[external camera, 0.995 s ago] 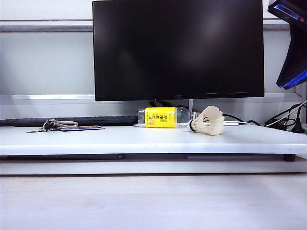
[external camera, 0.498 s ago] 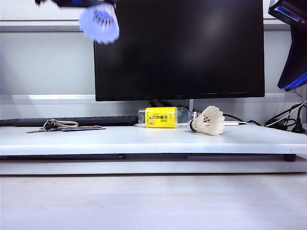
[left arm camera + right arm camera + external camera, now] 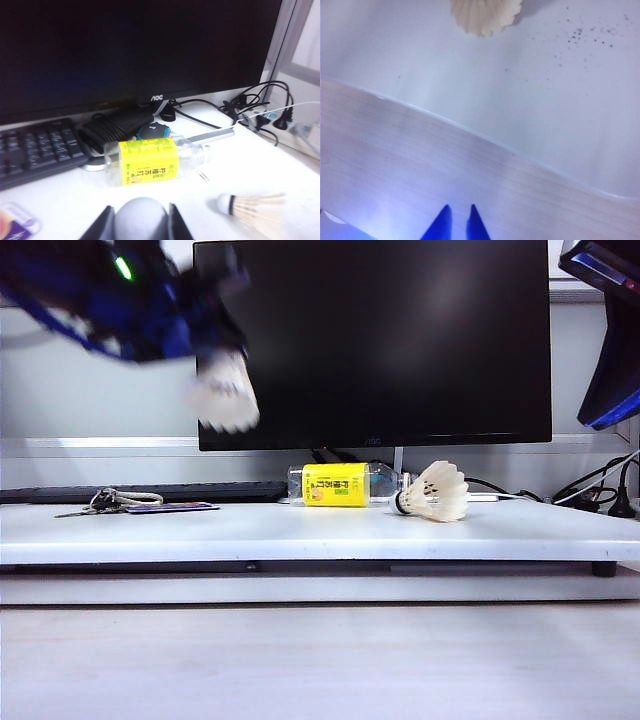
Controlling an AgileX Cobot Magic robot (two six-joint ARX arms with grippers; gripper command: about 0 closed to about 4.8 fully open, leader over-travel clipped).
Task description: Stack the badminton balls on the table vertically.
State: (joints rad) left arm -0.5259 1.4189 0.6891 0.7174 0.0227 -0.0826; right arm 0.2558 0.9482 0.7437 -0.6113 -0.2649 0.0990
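One white badminton ball (image 3: 222, 392) hangs in the air before the monitor's left edge. My left gripper (image 3: 212, 345), blurred by motion, is shut on it. In the left wrist view this ball (image 3: 141, 222) shows as a rounded white shape between the two dark fingers (image 3: 102, 227). The other badminton ball (image 3: 435, 492) lies on its side on the white table (image 3: 300, 530), right of a yellow-labelled bottle (image 3: 335, 485); it also shows in the left wrist view (image 3: 255, 210) and the right wrist view (image 3: 485, 15). My right gripper (image 3: 458, 212) hovers over the wood surface, its tips close together, holding nothing.
A black monitor (image 3: 370, 340) stands behind the bottle. Keys and a card (image 3: 120, 503) lie at the table's left, with a keyboard (image 3: 35, 155) behind them. Cables and plugs (image 3: 255, 107) are at the back right. The right arm (image 3: 605, 350) hangs at the upper right.
The left arm has come in from the top left carrying a badminton ball and has sunk in front of the monitor's left edge. The lying ball and the right arm have not moved.
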